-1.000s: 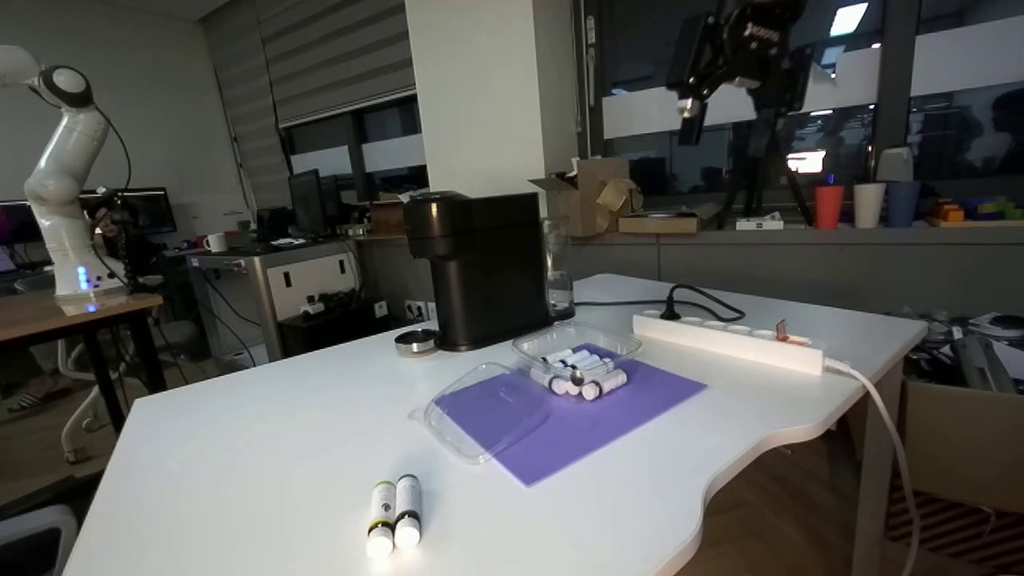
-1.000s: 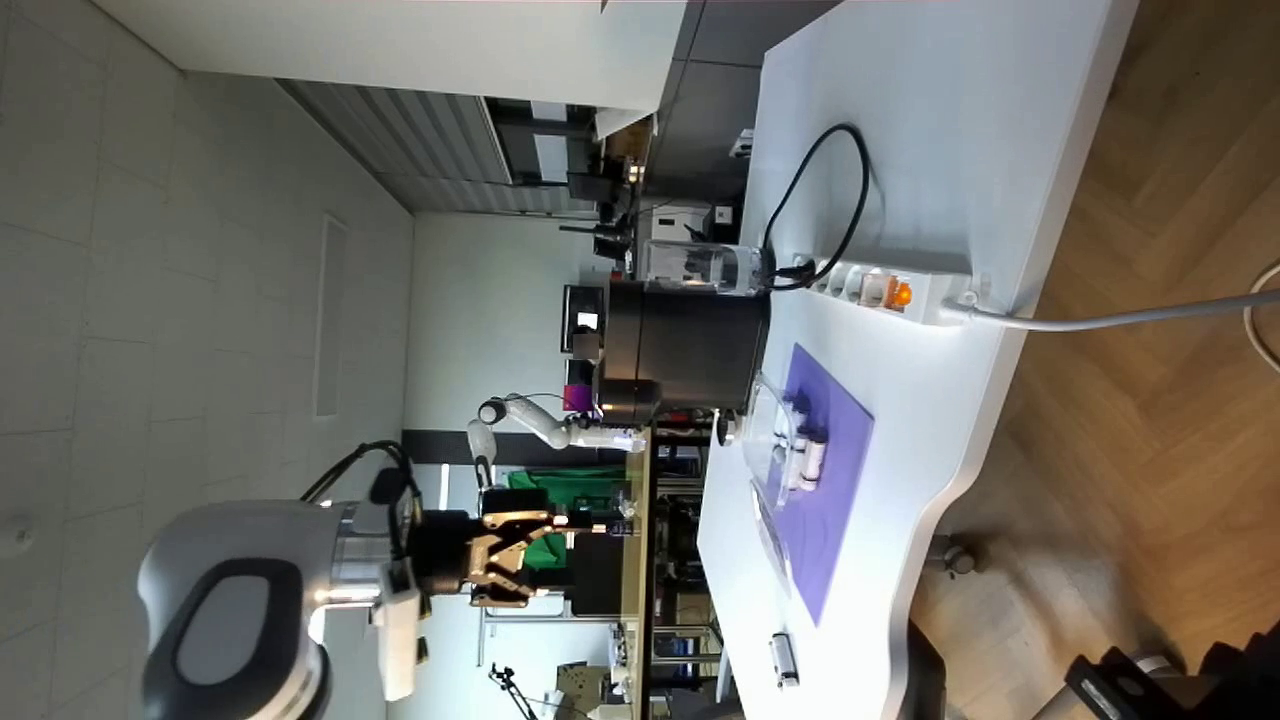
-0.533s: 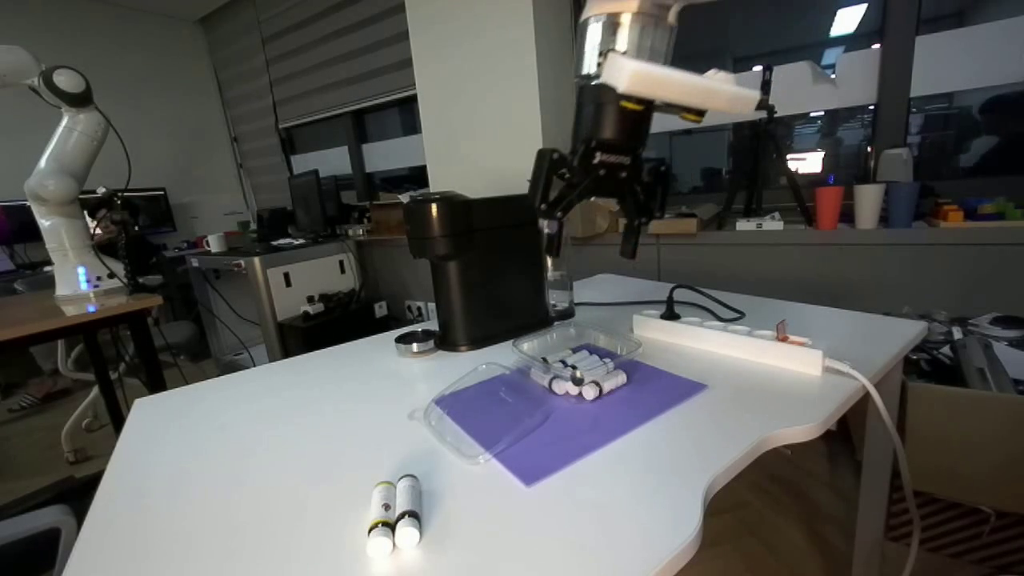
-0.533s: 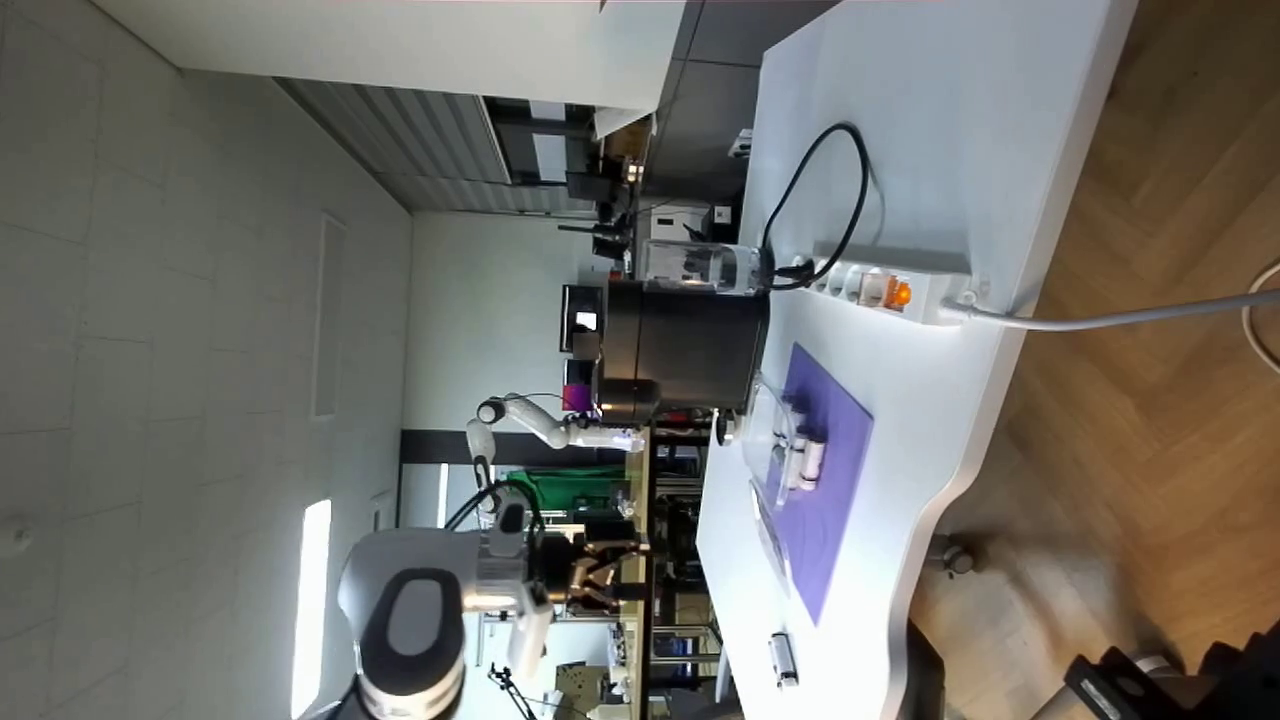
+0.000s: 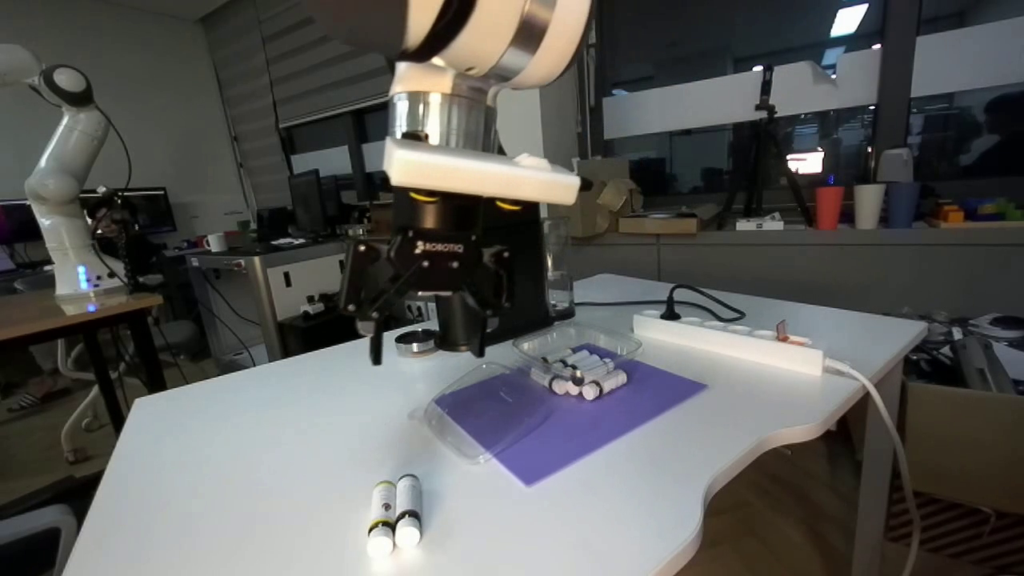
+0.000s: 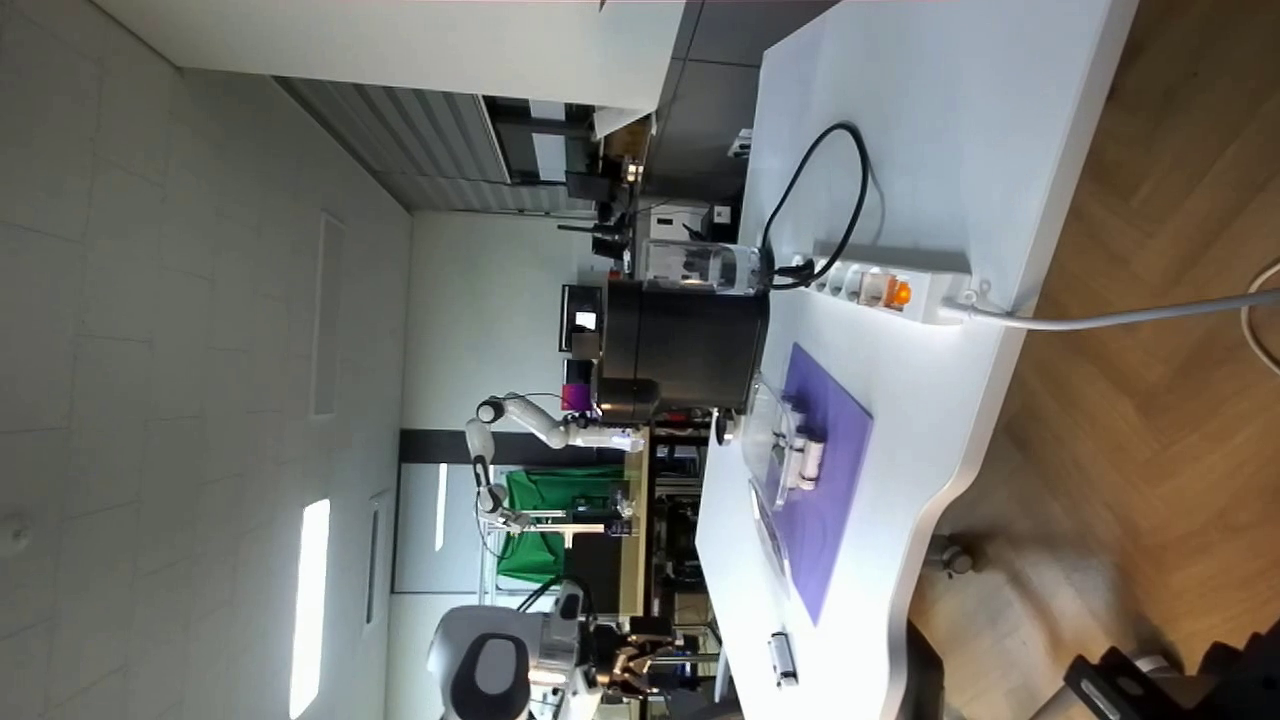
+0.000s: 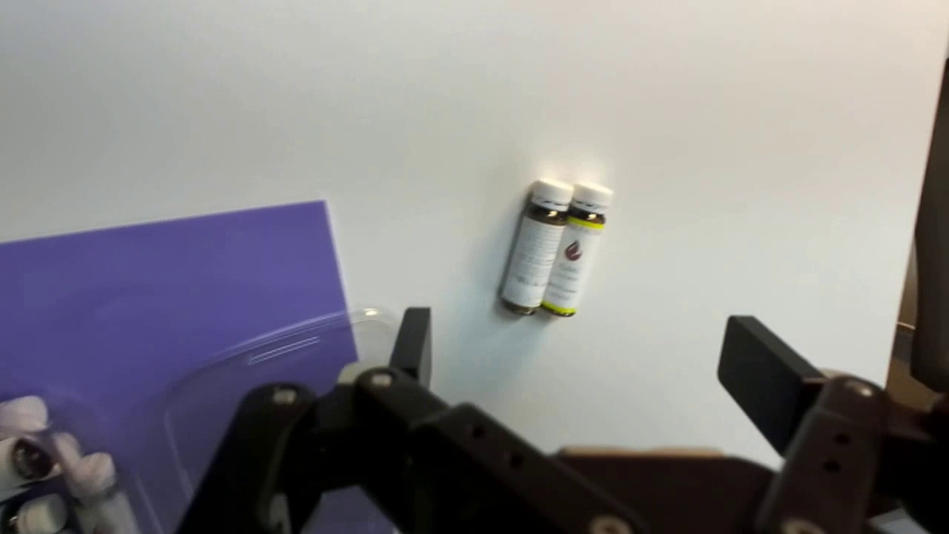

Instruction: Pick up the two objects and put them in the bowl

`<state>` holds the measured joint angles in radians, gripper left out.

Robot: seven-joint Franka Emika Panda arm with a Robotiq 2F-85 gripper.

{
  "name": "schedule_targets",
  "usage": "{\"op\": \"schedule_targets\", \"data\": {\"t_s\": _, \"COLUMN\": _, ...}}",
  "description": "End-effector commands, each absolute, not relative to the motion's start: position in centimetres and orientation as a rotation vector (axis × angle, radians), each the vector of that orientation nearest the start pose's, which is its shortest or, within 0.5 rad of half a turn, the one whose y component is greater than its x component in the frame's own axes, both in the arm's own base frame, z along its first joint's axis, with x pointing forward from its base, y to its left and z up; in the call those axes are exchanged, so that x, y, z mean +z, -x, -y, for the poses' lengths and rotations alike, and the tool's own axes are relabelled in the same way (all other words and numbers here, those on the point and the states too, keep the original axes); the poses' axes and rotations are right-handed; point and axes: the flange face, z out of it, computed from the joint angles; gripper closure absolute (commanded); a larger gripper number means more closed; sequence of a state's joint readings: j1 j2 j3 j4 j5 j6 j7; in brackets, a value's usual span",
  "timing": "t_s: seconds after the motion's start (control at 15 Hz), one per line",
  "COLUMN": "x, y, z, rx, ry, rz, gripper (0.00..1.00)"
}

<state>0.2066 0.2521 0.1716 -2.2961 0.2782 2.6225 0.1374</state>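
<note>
Nearest: two small bottles (image 5: 402, 512) lie side by side, touching, on white table (image 5: 240, 448). Black gripper (image 5: 428, 350) hangs above table, jaws wide apart. Farther: clear lid (image 5: 486, 414), partly on purple mat (image 5: 608, 422). Next: clear bowl (image 5: 626, 349) on mat, more bottles (image 5: 604, 386) inside. Behind: big black machine (image 5: 528, 272).

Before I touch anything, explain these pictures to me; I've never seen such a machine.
This is a robot arm ending in a black gripper, open and holding nothing. Two cameras outside it watch the scene; a third, on its wrist, looks down between the fingers. In an exterior view the black machine seems tipped only because the picture is turned. On the white table, a white-labelled bottle lies beside a yellow-banded bottle. A clear lid lies partly on a purple sheet, near a clear tub with more bottles.
</note>
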Motion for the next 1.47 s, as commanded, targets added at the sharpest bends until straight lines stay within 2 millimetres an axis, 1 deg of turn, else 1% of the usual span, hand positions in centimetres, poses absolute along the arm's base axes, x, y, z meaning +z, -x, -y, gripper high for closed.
{"op": "schedule_targets", "data": {"t_s": 0.0, "x": 24.5, "y": -50.1, "z": -20.1, "rx": -0.023, "ry": 2.938, "rz": 0.007, "gripper": 0.00}}
{"op": "schedule_targets", "data": {"t_s": 0.07, "x": 24.3, "y": -50.1, "z": -20.1, "rx": -0.019, "ry": 2.938, "rz": 0.012, "gripper": 0.00}}
{"op": "schedule_targets", "data": {"t_s": 0.33, "x": 24.2, "y": -50.2, "z": -19.3, "rx": -0.019, "ry": 2.940, "rz": -0.002, "gripper": 0.00}}
{"op": "schedule_targets", "data": {"t_s": 0.73, "x": 24.3, "y": -50.2, "z": -19.3, "rx": -0.019, "ry": 2.940, "rz": -0.001, "gripper": 0.00}}
{"op": "schedule_targets", "data": {"t_s": 0.87, "x": 23.3, "y": -50.8, "z": -19.8, "rx": -0.025, "ry": 2.962, "rz": 0.021, "gripper": 0.00}}
{"op": "schedule_targets", "data": {"t_s": 1.13, "x": 20.4, "y": -52.1, "z": -20.9, "rx": -0.072, "ry": 2.977, "rz": 0.027, "gripper": 0.00}}
{"op": "schedule_targets", "data": {"t_s": 1.27, "x": 18.9, "y": -52.7, "z": -21.4, "rx": -0.099, "ry": 2.994, "rz": -0.018, "gripper": 0.00}}
{"op": "schedule_targets", "data": {"t_s": 1.4, "x": 17.4, "y": -53.4, "z": -21.8, "rx": -0.120, "ry": 3.006, "rz": -0.126, "gripper": 0.00}}
